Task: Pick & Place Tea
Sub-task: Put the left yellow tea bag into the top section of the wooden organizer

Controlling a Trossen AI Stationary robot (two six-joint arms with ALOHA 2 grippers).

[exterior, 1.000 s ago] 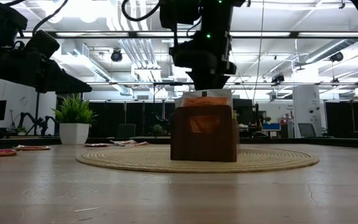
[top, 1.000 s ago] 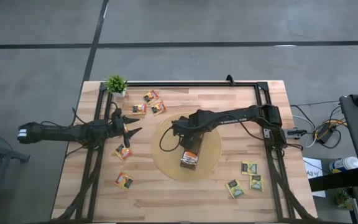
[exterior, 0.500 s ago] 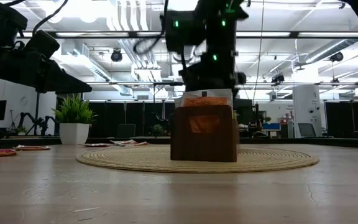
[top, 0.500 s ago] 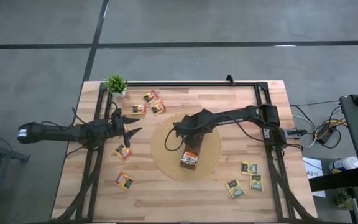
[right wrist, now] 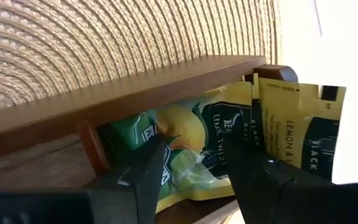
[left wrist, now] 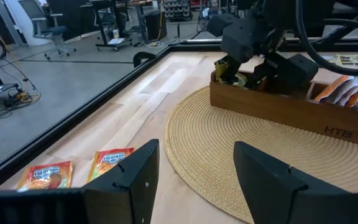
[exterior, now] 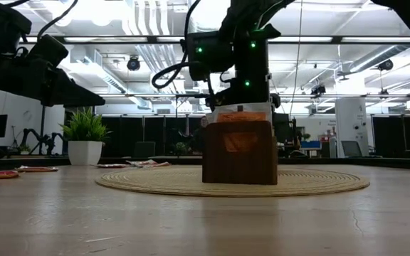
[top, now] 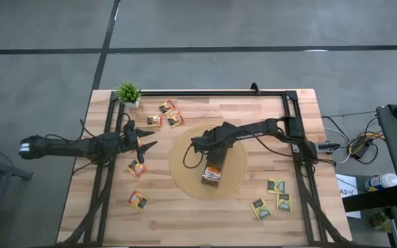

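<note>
Right wrist view shows the right tool (right wrist: 191, 171), fingers spread, over green-and-yellow tea sachets (right wrist: 185, 140) lying in the brown wooden box (right wrist: 135, 93). It has moved down into the box's far end, its fingers still astride a sachet. Glossy flat squares sit against smooth wood and a coarse woven round mat (top: 207, 162). The left tool (top: 143, 140) waits spread above the bench (top: 185, 220).

Small flat square tea sachets lie scattered — three orange (top: 167, 107) near one corner, two more (top: 136, 168) apart, three green-and-yellow (top: 276, 185) opposite — while others, orange (left wrist: 345, 92) and lemon-green (right wrist: 185, 140), stand upright, packed together.
</note>
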